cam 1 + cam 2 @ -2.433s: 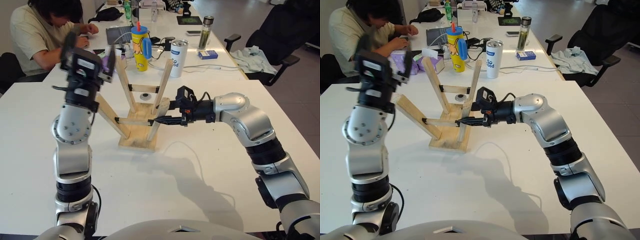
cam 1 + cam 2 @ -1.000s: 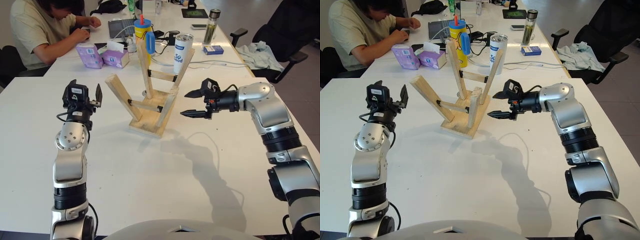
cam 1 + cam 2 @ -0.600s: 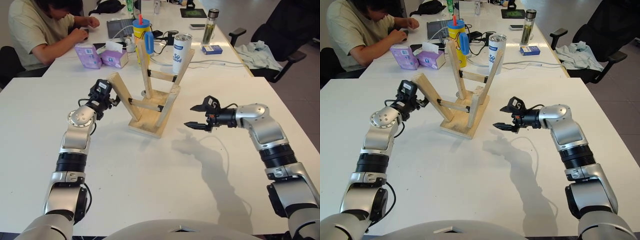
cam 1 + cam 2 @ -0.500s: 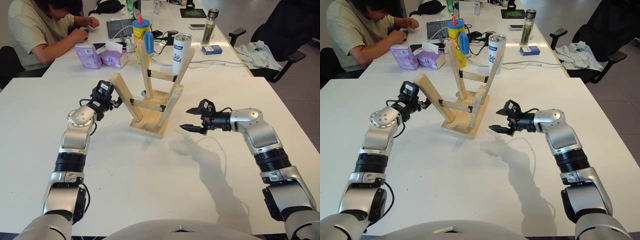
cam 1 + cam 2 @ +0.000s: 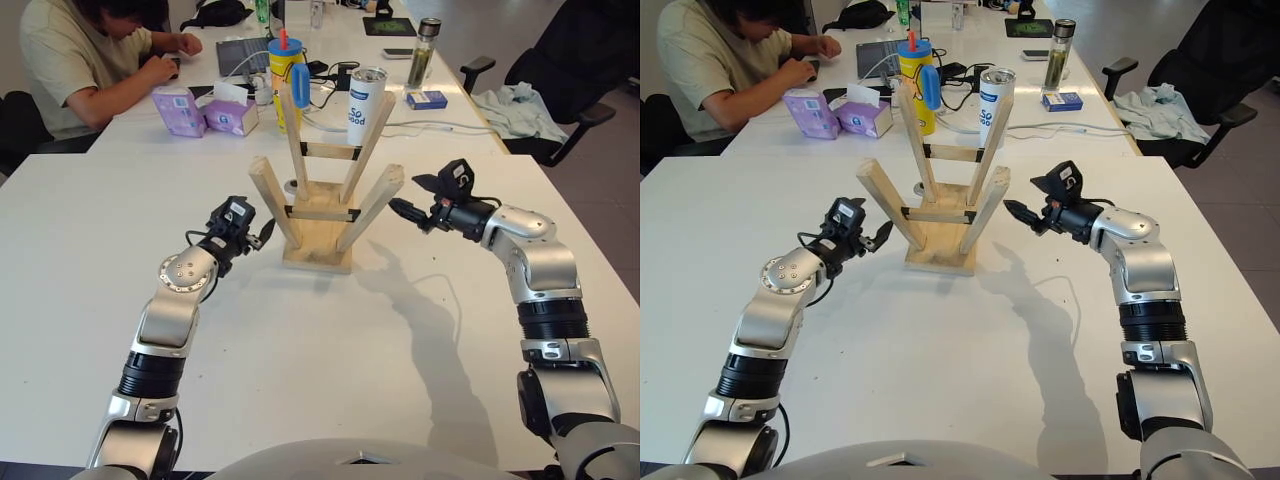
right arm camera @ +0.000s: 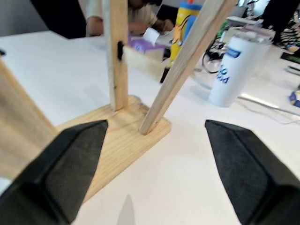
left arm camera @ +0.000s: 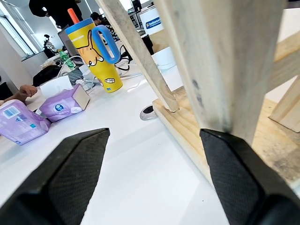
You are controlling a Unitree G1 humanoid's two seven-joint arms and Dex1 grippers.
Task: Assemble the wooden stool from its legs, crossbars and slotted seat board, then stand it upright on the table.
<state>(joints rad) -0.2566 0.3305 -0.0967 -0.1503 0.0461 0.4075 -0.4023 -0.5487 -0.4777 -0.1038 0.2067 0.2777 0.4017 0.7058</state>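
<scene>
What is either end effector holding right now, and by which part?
Nothing is held. The left end effector is open beside one leg of the upturned stool; the right end effector is open near the top of another leg.

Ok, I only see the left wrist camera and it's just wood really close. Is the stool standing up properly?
Observer: No. The stool is upside down, with its seat board flat on the table.
Operator: How many legs stick up?
Observer: Four legs, joined by crossbars.
Operator: Where's my other gripper?
Observer: The right gripper is open, close beside the upper end of the right-hand leg. I can't tell if it touches.
</scene>
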